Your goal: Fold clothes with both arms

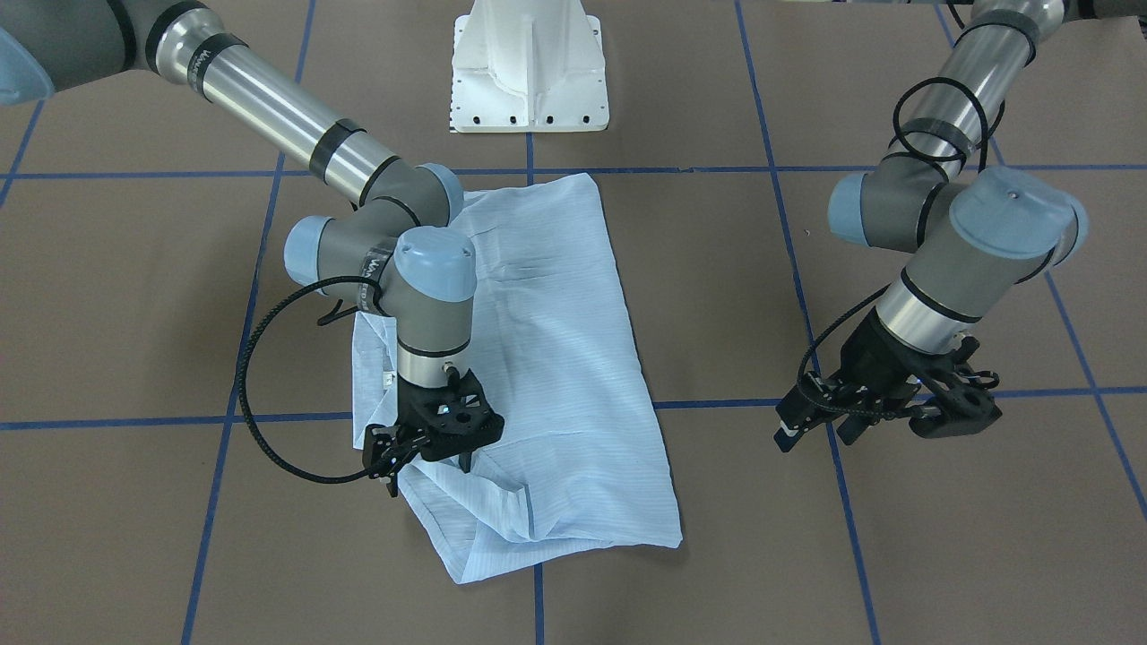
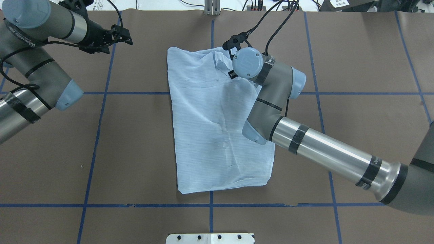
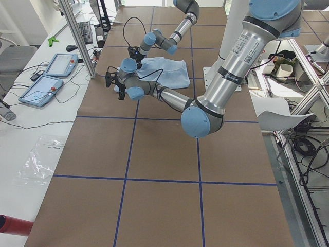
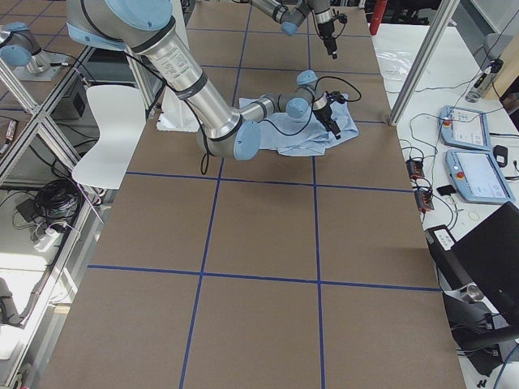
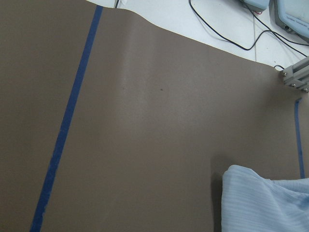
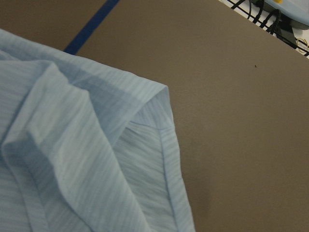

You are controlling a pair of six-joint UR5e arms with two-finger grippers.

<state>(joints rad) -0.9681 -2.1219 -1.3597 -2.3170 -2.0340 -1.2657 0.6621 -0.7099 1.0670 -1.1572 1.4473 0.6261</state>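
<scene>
- Front-facing view: the shirt (image 1: 556, 358) lies as a long, flattened panel on the middle of the table (image 1: 134, 313). The right gripper (image 1: 430, 470) is down on the shirt corner farthest from the robot. Its jaws are open, not yet clamped on cloth, so the grip should be confirmed before any lift. The left gripper (image 1: 896, 425) hangs over bare table, well apart from the shirt, with its jaws spread and nothing held.
- Overhead view: the right wrist hides its own fingers above the far right corner. The left gripper (image 2: 127, 37) is parked at the far left. For a square fold it is judged that the left gripper should be brought to the far left corner, so that both corners are raised together.
- Left side view: the shirt (image 3: 164, 69) is small and distant, and no jaw state can be judged.
- Right side view: the same limit applies.
- Left wrist view: only one shirt edge (image 5: 265, 203) shows at the lower right, beside bare table.
- Right wrist view: a doubled hem (image 6: 159, 125) stands up as a ridge. All layers should be pinched at once, as thin cloth is likely to slip.
</scene>
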